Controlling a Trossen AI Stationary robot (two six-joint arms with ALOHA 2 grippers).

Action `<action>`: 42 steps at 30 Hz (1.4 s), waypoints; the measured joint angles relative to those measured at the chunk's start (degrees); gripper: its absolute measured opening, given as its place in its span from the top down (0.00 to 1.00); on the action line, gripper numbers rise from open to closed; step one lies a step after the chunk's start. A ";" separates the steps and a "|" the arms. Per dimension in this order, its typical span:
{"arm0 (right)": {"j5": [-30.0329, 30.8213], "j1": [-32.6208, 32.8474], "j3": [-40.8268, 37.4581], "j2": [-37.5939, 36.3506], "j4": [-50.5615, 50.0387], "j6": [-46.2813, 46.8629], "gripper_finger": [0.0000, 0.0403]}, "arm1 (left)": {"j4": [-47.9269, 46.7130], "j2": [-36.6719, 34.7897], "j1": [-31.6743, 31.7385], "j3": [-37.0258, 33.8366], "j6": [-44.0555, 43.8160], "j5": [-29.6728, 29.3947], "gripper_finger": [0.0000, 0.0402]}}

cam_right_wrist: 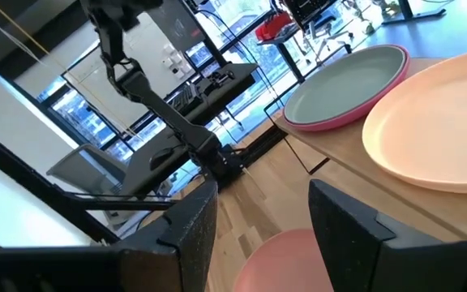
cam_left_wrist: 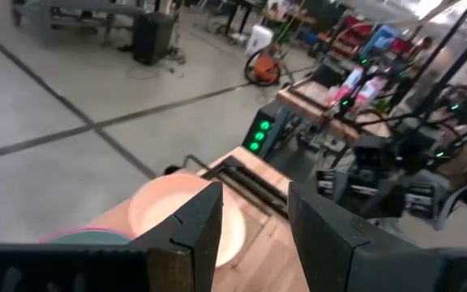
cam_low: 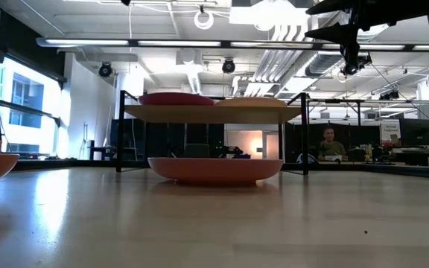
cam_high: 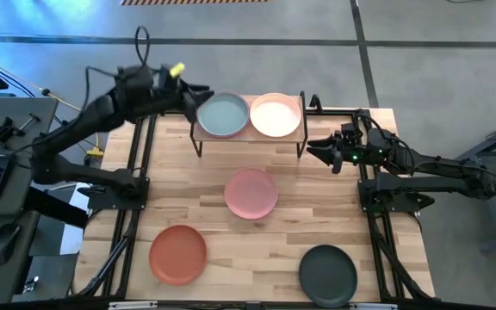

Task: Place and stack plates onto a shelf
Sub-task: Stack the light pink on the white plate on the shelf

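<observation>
In the high view, the left gripper [cam_high: 198, 93] is seen at upper centre-left, just beside the left end of the shelf [cam_high: 250, 136], and the right gripper [cam_high: 315, 148] at centre right, just off the shelf's right end. On the shelf, the pale teal plate [cam_high: 223, 114] lies at the left and the cream plate [cam_high: 275, 114] at the right; the light pink plate [cam_high: 251, 192] is at mid-frame on the table [cam_high: 257, 250], the orange plate [cam_high: 177, 253] at lower left, the black plate [cam_high: 327, 273] at lower right. In the low view, the light pink plate is shown below the shelf top, mid-frame. In the left wrist view, the left fingers [cam_left_wrist: 197, 231] are spread and empty, the cream plate beyond them. In the right wrist view, the right fingers [cam_right_wrist: 191, 235] are likewise parted with nothing between them; at upper right the teal plate is stacked on the magenta plate [cam_right_wrist: 331, 122].
</observation>
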 joint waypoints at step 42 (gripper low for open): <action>6.66 16.71 2.15 25.05 1.94 31.65 0.56 | 44.39 -24.97 -20.03 -50.88 -5.89 1.10 0.70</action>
